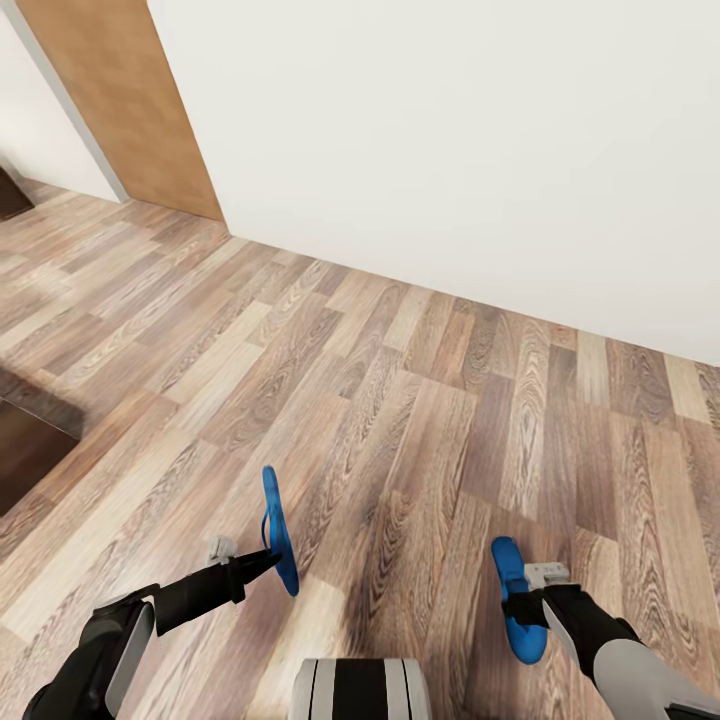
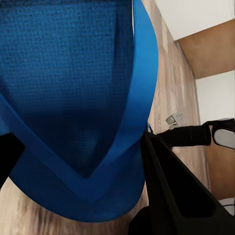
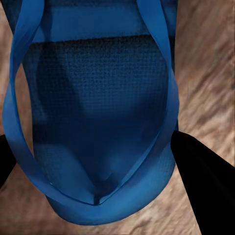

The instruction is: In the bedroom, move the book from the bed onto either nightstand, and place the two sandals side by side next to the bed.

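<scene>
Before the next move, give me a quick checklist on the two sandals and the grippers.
1. Left gripper shut on the left sandal: ok; sandal hangs edge-on from it.
2. Right gripper shut on the right sandal: ok.
3. Straps between the fingers: ok in both wrist views.
4. Bed in view to place beside: cannot tell; a dark shape shows at far left.
5. Sandals side by side on the floor: not ok, both held.

I see a plain white wall (image 1: 480,150) ahead. A light wooden door (image 1: 125,100) stands at its left. Dark furniture (image 1: 25,445) pokes in at the far left edge.
</scene>
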You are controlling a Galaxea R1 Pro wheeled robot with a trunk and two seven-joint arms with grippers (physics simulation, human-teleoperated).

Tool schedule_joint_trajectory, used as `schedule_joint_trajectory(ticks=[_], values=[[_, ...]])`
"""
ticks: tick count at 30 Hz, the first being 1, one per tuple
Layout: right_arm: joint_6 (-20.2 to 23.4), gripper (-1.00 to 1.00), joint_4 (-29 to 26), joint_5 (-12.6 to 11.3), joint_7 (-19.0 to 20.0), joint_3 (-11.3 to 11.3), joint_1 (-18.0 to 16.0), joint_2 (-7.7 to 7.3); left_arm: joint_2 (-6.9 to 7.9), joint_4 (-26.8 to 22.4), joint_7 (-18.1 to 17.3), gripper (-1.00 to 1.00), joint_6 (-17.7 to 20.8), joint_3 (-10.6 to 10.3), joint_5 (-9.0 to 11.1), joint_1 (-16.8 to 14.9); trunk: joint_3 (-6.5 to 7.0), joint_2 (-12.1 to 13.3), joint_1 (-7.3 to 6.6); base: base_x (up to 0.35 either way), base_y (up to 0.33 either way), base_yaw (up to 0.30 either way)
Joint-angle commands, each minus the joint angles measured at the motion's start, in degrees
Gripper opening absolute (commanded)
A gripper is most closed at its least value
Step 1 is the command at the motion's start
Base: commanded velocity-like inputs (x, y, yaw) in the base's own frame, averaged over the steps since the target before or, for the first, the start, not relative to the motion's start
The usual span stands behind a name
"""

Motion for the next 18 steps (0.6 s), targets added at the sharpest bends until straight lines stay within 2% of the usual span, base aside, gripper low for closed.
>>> schedule_joint_trajectory(ticks=[1, 5, 7, 11, 14, 15, 18], values=[[0.3, -1.00, -0.6, 0.6, 0.5, -0.4, 0.0, 0.00, 0.01, 0.0, -0.2, -1.00, 0.4, 0.0, 0.1, 0.0, 0.19, 0.0, -0.03, 0.000, 0.000, 0.000], [0.6, -1.00, -3.6, 0.6, 1.2, -0.5, 0.1, -0.15, 0.01, 0.0, -0.2, -1.00, 0.4, 0.0, 0.1, 0.0, 1.08, 0.1, -0.13, 0.000, 0.000, 0.000], [0.7, -1.00, -4.8, 0.5, 6.8, -0.6, 0.1, -0.54, 0.10, 0.0, -0.2, -1.00, 0.4, 0.1, 0.1, 0.0, 1.52, 0.1, -0.18, 0.000, 0.000, 0.000], [0.8, -1.00, -5.9, 0.5, 22.0, -0.8, 0.1, -0.99, 0.34, 0.0, -0.2, -1.00, 0.4, 0.2, 0.0, 0.0, 2.41, 0.1, -0.29, 0.000, 0.000, 0.000], [0.8, -1.00, -6.1, 0.4, 27.2, -0.9, 0.1, -1.13, 0.56, -0.1, -0.2, -1.00, 0.4, 0.2, 0.0, 0.0, 3.07, 0.2, -0.36, 0.000, 0.000, 0.000], [0.8, -1.00, -6.0, 0.4, 28.8, -0.8, 0.1, -1.83, 0.88, -0.3, -0.2, -1.00, 0.4, 0.2, 0.0, 0.0, 3.29, 0.2, -0.39, 0.000, 0.000, 0.000], [0.8, -1.00, -5.6, -0.9, 33.0, -0.8, 0.1, -6.72, 2.73, -0.9, -0.2, -1.00, 0.4, 0.2, -0.1, 0.0, 3.96, 0.2, -0.47, 0.000, 0.000, 0.000]])
